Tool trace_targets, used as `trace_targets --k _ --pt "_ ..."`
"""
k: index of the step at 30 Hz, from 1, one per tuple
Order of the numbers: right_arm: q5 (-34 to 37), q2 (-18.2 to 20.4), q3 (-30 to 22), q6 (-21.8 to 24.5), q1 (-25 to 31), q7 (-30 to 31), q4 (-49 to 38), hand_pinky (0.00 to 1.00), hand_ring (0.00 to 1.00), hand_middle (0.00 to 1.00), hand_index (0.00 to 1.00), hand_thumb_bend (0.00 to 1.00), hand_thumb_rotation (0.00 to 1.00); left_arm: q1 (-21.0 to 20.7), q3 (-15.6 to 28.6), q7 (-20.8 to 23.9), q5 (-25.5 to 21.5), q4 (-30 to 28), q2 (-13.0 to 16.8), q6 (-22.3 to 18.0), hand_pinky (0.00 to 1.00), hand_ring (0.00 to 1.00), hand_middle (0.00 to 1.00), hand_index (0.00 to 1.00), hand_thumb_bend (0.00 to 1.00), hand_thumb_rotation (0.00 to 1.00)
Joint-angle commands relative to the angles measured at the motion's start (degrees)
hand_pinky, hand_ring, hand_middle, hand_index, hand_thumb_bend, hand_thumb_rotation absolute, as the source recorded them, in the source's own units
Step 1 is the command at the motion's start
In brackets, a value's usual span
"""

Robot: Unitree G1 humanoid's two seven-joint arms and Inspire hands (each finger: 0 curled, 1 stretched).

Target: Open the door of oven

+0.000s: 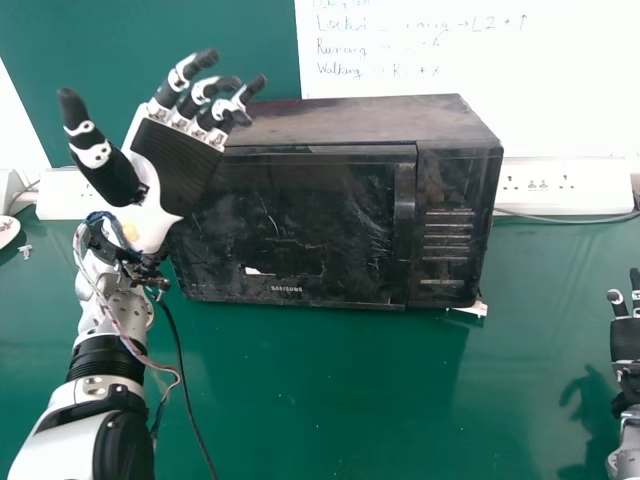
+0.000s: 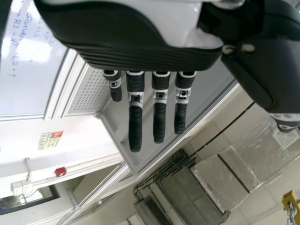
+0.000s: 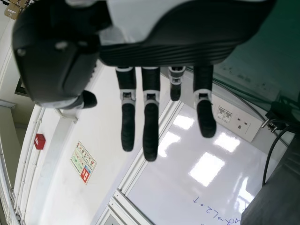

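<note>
Left arm (image 1: 108,345), robot hand (image 1: 180,165) aloft

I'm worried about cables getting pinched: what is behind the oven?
Beyond the oven, a green panel and a whiteboard rise above it, and a white socket strip shows to its right. Whatever sits directly behind it, cables included, is covered.

Laboratory-type room, as indicated by a handwritten whiteboard (image 1: 470,50) at one o'clock, a multi-socket panel (image 1: 560,187) between two and three o'clock (head view), and a wall-mounted pictogram notice (image 3: 83,161).
</note>
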Motion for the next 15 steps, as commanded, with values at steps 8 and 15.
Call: trace_targets --k 8,15 --pt "-0.10 -0.26 -0.10 -0.27 -0.21 0.50 0.74 0.45 0.57 0.73 0.79 1.00 0.93 -1.69 -0.46 -0.82 2.20 2.60 0.54 -4.60 0.25 0.31 0.40 0.50 0.50 0.10" --pt "-0.11 -0.17 -0.06 -0.34 -0.23 0.47 0.67 0.45 0.57 0.73 0.79 1.00 0.93 -1.85 -0.41 -0.99 2.14 2.98 0.69 -4.77 0.25 0.31 0.40 0.50 0.50 0.10"
